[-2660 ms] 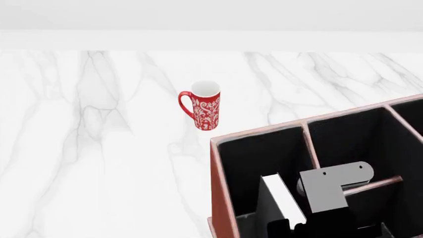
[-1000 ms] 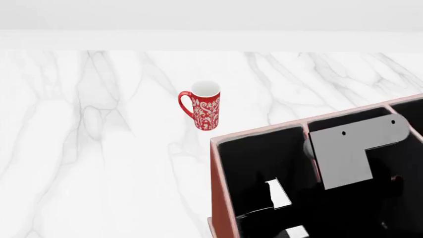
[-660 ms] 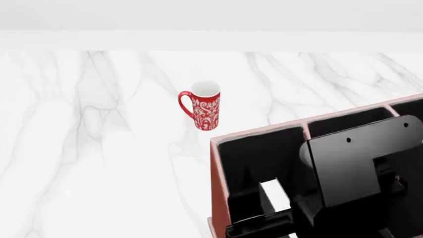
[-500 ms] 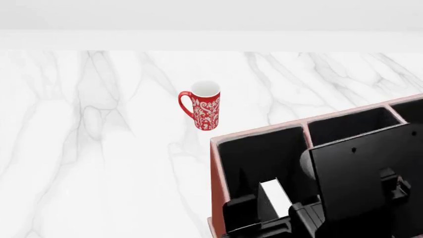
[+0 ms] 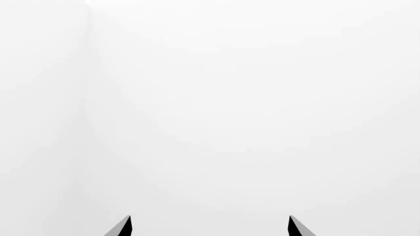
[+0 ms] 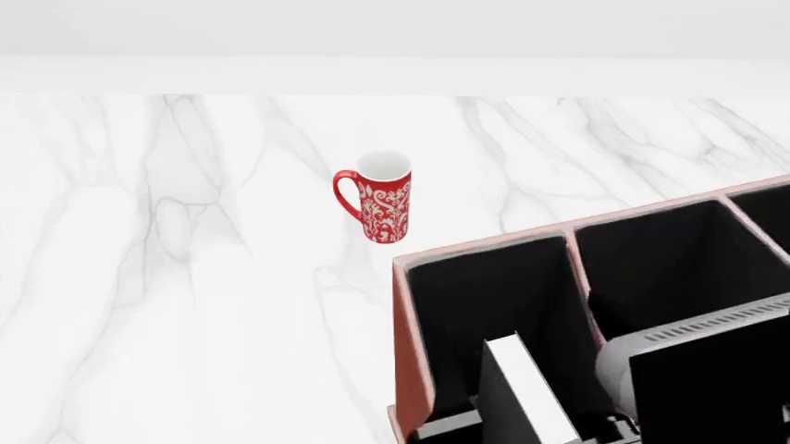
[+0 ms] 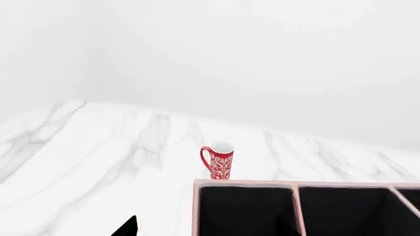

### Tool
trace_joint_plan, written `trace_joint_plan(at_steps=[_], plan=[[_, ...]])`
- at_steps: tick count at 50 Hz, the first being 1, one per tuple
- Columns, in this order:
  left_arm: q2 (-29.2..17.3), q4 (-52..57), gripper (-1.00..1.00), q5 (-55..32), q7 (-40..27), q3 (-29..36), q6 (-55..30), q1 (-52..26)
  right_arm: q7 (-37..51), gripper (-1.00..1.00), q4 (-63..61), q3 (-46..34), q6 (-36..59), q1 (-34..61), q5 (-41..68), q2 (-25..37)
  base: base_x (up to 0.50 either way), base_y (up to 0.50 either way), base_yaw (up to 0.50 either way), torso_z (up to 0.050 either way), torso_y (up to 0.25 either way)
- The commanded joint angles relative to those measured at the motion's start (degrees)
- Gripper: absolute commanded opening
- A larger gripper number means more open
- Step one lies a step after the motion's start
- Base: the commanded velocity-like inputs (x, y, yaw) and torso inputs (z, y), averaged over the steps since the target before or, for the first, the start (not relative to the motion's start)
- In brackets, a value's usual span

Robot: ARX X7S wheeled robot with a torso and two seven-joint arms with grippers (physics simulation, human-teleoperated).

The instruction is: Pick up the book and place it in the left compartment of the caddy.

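The book [image 6: 524,388] is seen standing upright inside the left compartment [image 6: 475,305] of the caddy [image 6: 412,351], white page edges facing up. Just beside it, toward the robot's right, the right arm's dark housing [image 6: 704,379] is parked low; the right gripper's fingers aren't shown together, so its opening can't be told. The left gripper [image 5: 208,227] is pointed at blank white, tips spread apart. A red mug [image 6: 381,209] sits beyond the caddy on the marble table [image 6: 185,277].

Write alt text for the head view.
A black book with white page edges stands in the left compartment of a reddish caddy on a marble table. A red patterned mug stands behind it, apart.
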Motion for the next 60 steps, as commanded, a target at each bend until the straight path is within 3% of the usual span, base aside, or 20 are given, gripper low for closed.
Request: trace_joint_plan(at_steps=[1, 11, 19, 29, 43, 60], plan=[[0.22, 0.4, 1.0, 0.06, 0.27, -0.75, 0.68, 1.04, 1.1, 1.0, -3.84, 4.03, -3.32, -3.65, 0.95, 1.84, 0.0, 0.0, 0.0, 0.0, 0.0], [0.36, 0.84, 1.0, -0.03, 0.42, -1.63, 1.43, 2.23, 2.14, 1.0, -6.35, 8.94, -4.56, -6.66, 2.47, 2.88, 0.0, 0.0, 0.0, 0.0, 0.0], [0.18, 1.05, 1.0, -0.17, 0.31, -2.04, 1.96, 2.9, 5.4, 1.0, -6.34, 21.72, 8.42, -6.66, 10.57, -5.83, 0.0, 0.0, 0.0, 0.0, 0.0], [0.06, 1.31, 1.0, -0.02, 0.32, -2.41, 2.67, 3.74, 10.88, 1.0, -6.28, 31.05, 18.9, -3.01, 18.68, -12.17, 0.0, 0.0, 0.0, 0.0, 0.0], [-0.22, 1.44, 1.0, 0.5, 0.2, -2.93, 4.29, 5.4, 17.81, 1.0, -6.07, 36.93, 26.5, 2.27, 26.19, -15.85, 0.0, 0.0, 0.0, 0.0, 0.0], [-0.47, 1.98, 1.0, 1.17, 0.06, -4.69, 7.03, 9.12, 23.95, 1.0, -5.87, 41.13, 28.88, 7.3, 32.59, -17.27, 0.0, 0.0, 0.0, 0.0, 0.0]])
